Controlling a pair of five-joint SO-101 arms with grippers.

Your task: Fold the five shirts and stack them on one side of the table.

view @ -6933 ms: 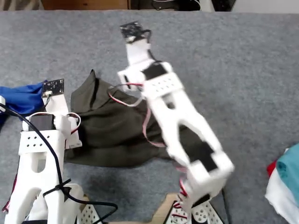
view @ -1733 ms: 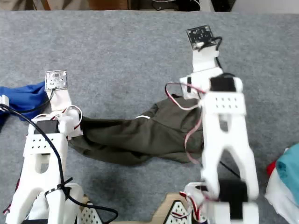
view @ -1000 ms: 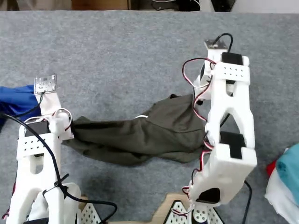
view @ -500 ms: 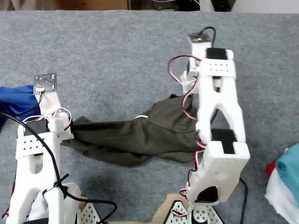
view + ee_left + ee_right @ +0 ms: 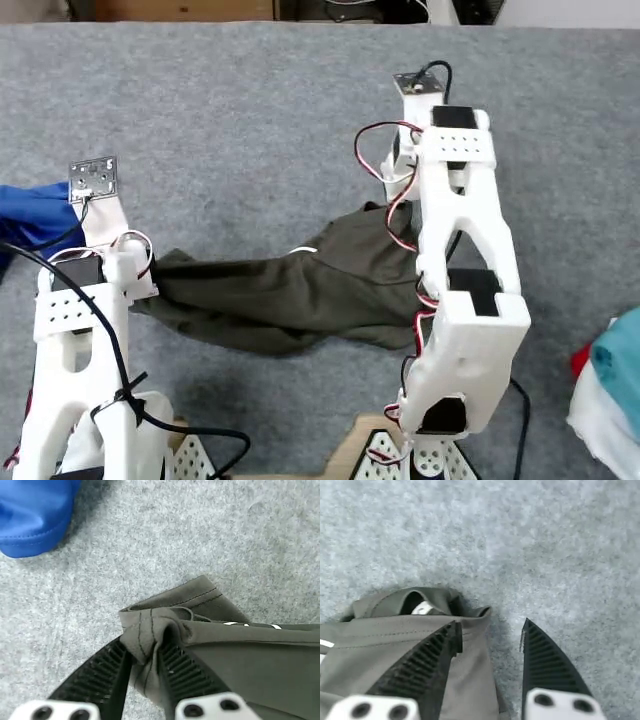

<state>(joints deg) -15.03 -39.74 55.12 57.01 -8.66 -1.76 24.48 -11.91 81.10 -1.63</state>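
A dark olive shirt point(image 5: 300, 290) lies stretched sideways across the grey table between the two arms. My left gripper point(image 5: 150, 647) is shut on a bunched fold at the shirt's point(image 5: 240, 655) left end, seen in the high view at my left gripper point(image 5: 148, 283). My right gripper point(image 5: 490, 627) stands open at the right end. One finger rests over the shirt's point(image 5: 395, 625) hemmed corner and the other over bare carpet. In the high view the right arm point(image 5: 455, 200) covers that end.
A blue shirt point(image 5: 30, 215) lies at the left edge, close to the left arm, and also shows as blue cloth point(image 5: 35, 515) in the left wrist view. A pile of teal, red and white cloth point(image 5: 610, 385) sits at the right edge. Bare grey carpet point(image 5: 250, 110) stretches behind.
The shirt, bunched at first, has been drawn out sideways. Over the last second the right arm's wrist shifted a little left above the shirt's right end. The left arm kept still.
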